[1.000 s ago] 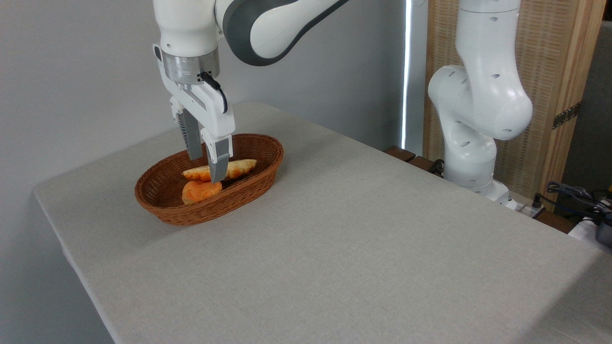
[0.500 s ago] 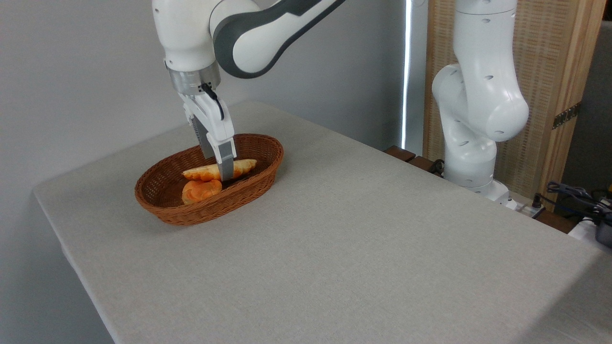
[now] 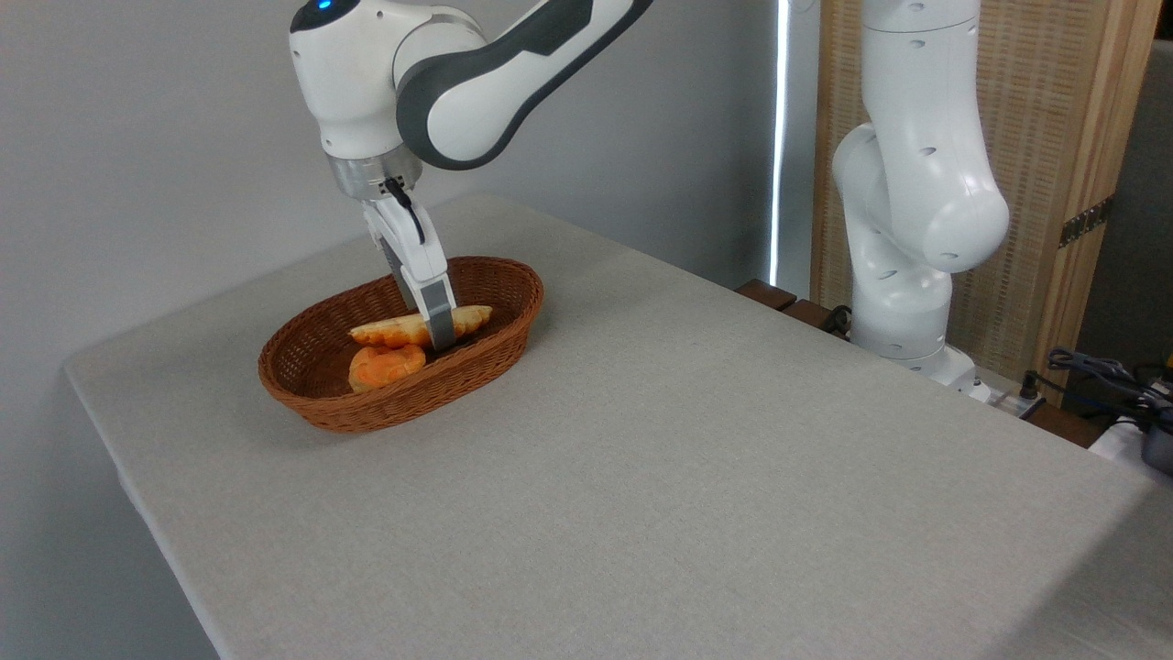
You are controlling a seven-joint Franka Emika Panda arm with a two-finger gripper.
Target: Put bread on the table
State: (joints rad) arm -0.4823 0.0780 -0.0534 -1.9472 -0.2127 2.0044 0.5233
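basically the gripper (image 3: 438,337) was down inside the basket (image 3: 302,403), near finger crossing the bread (image 3: 403,330) a bit right of the loaf's middle. bread lay in the basket's far half, long axis running left-right and tilted slightly up toward the right tip, roughly along the basket's length. only one finger (image 3: 440,323) showed clearly, in front of the loaf; the other was hidden behind it or behind the first finger, so i couldn't tell whether the jaws were closed on the bread or merely straddling it. no visible lift: loaf looked seated against the basket floor and wall.

the round orange bun (image 3: 385,365) sat just in front of the loaf, touching or nearly so, left of the finger. finger looked clear of it.

key relation: fingers appeared set across the loaf's short axis, which is the right way to pinch a long piece. grip point off-centre toward the right end, so my guess was the left end would droop on lift and could drag the bun.

the table (image 3: 687,458) had plenty of bare surface right of the basket for the drop. task judged early: bread not yet out.
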